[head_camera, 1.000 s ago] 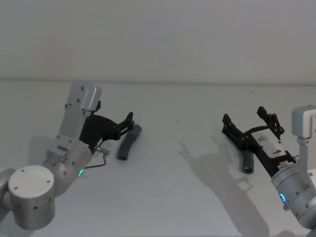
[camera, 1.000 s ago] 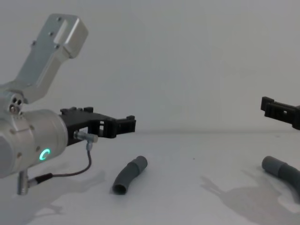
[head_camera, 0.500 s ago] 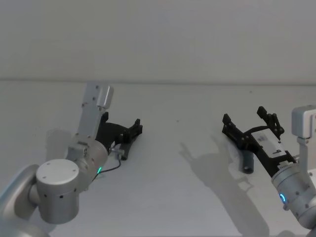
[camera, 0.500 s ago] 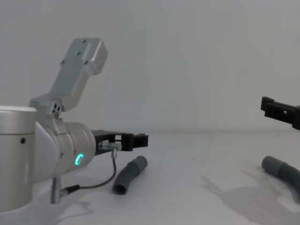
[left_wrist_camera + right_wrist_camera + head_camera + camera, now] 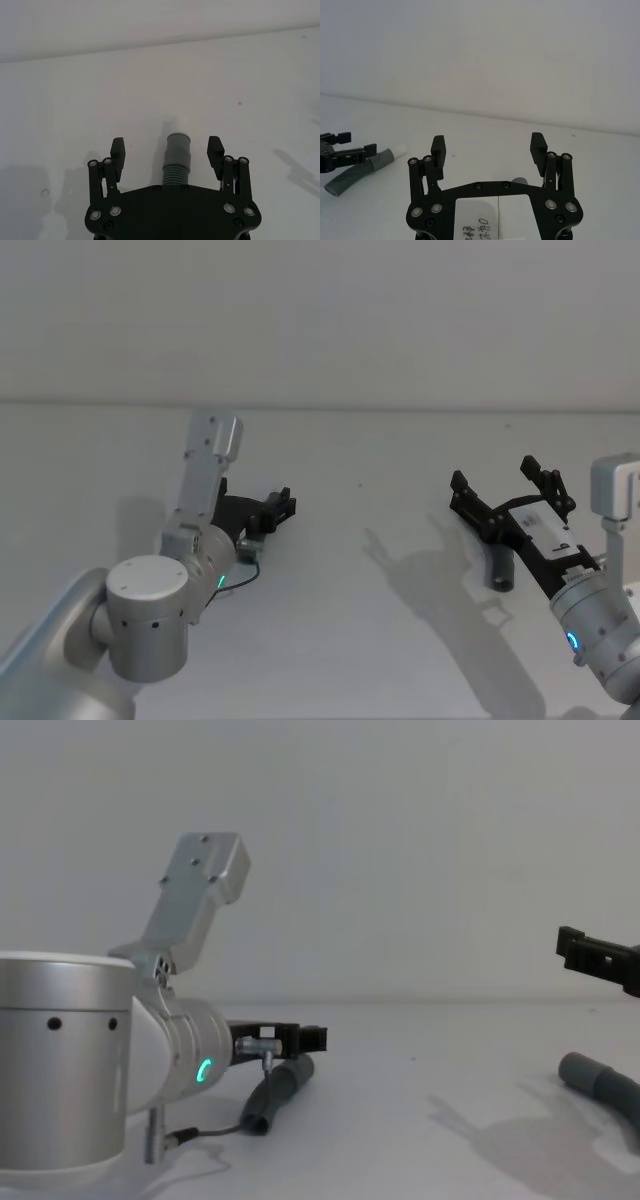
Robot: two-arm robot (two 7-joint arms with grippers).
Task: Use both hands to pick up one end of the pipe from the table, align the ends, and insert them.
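A hose lies left on the table (image 5: 380, 640) with the left gripper (image 5: 166, 145) spread wide and empty astride it, so closing looks due next, while the right gripper (image 5: 488, 145), equally wide and empty, hovers above the hose (image 5: 500, 570) at right and probably must descend.

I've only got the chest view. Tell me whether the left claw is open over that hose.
Observer: Open. In the left wrist view the left claw straddles the hose, fingers clear of it on both sides.
Operator: Now give me the right claw.
Observer: Head view: the right claw is open too, above the other hose, which lies on the table.
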